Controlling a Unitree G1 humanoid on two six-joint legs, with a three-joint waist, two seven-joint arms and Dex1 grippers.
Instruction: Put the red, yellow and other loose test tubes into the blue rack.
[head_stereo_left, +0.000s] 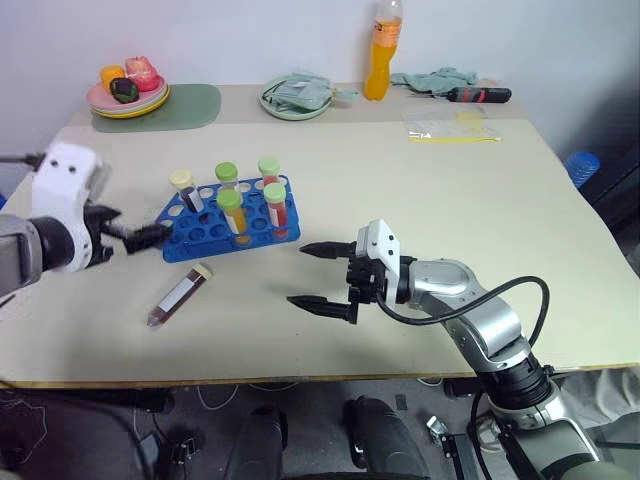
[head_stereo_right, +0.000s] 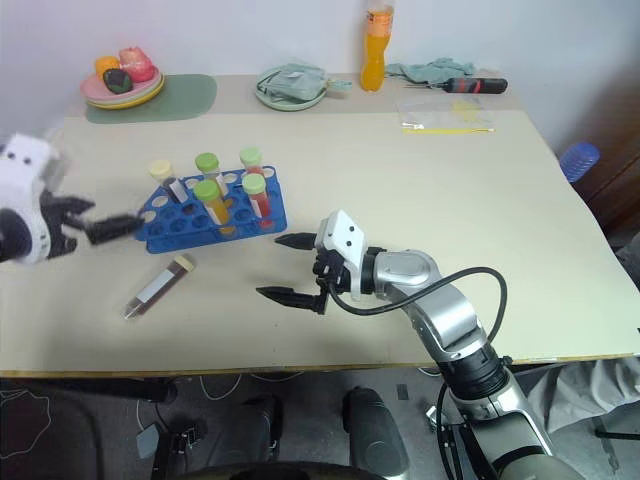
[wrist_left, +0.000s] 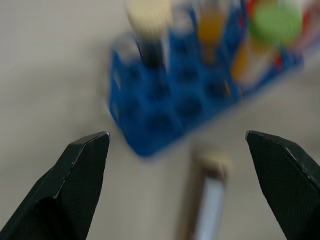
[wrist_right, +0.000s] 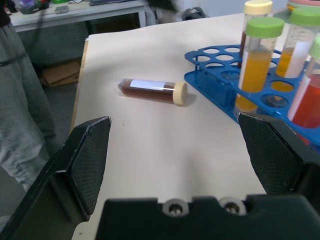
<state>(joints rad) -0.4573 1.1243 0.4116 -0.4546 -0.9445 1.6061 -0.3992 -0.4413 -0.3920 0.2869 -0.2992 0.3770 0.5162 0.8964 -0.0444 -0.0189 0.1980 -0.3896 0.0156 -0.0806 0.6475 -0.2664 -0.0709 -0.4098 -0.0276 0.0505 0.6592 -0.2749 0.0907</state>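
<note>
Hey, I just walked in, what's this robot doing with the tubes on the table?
It is loading test tubes into the blue rack. Five capped tubes already stand in the rack, holding yellow, red and dark liquid. One loose dark tube with a cream cap lies flat on the table just in front of the rack. The left gripper is open and empty beside the rack's left end. The right gripper is open too, hovering over the table to the right, holding nothing.

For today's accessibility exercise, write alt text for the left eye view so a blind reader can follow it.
A blue rack holding five capped test tubes stands on a beige table, with one dark brown tube lying loose in front of it. The open left gripper hovers at the rack's left end; the open right gripper waits to its right.
</note>
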